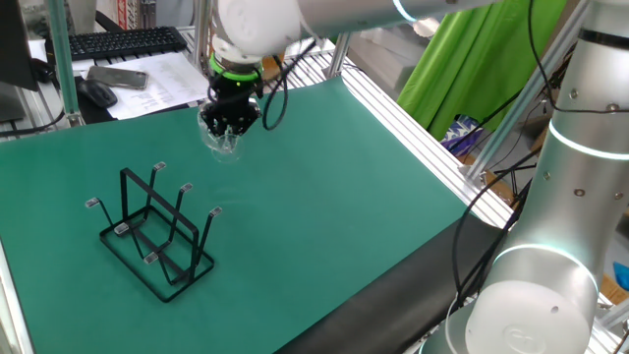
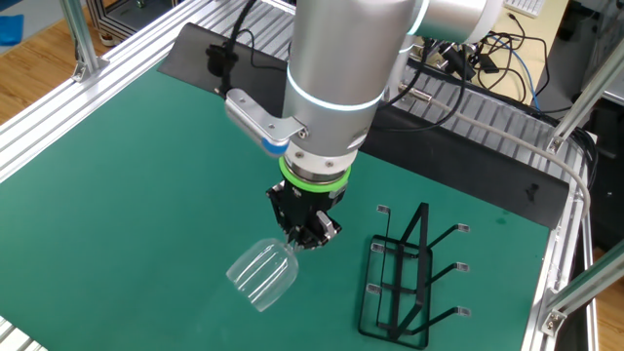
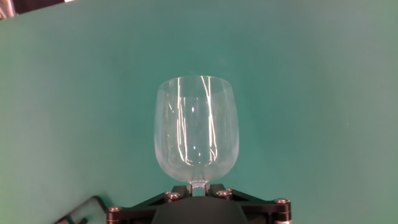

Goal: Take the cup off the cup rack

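The cup [image 3: 196, 129] is a clear stemmed glass, held by its stem with the bowl pointing away from the hand. It hangs above the green mat, also seen in one fixed view [image 1: 222, 141] and the other fixed view [image 2: 261, 275]. My gripper [image 3: 198, 184] is shut on the stem; it shows in one fixed view [image 1: 231, 116] and the other fixed view [image 2: 304, 234]. The glass's foot is hidden behind the jaws. The black wire cup rack [image 1: 157, 232] stands on the mat, apart from the glass, and bears nothing [image 2: 405, 280].
A green mat [image 1: 324, 187] covers the table, with aluminium frame rails [image 1: 413, 108] along its edges. A keyboard [image 1: 123, 42], a mouse [image 1: 96, 92] and papers lie beyond the far edge. Cables [image 2: 487, 58] run behind the table.
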Controlling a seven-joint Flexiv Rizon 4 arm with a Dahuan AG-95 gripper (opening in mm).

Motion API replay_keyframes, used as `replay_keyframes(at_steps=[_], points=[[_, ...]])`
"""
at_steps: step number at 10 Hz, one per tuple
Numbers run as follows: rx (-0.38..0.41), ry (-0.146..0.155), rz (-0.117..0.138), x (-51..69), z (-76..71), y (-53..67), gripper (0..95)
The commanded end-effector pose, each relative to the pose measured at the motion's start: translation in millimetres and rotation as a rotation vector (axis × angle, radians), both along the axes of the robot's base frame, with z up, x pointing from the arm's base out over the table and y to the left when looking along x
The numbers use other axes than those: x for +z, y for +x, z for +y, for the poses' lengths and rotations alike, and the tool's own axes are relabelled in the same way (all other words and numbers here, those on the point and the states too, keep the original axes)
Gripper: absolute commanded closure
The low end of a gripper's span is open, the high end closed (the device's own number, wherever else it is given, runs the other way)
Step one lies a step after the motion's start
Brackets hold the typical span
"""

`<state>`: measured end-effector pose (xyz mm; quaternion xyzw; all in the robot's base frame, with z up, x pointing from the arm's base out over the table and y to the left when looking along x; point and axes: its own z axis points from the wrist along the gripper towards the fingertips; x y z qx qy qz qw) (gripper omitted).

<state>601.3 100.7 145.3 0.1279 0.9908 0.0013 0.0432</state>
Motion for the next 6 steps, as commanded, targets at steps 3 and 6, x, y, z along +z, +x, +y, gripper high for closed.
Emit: replay_keyframes(at_steps=[3, 6], points=[[-0.015, 0.000, -0.070, -13.7, 2.0, 5.6, 95.0], [-0.037, 0.017, -0.089, -18.8, 2.8, 6.9, 95.0]])
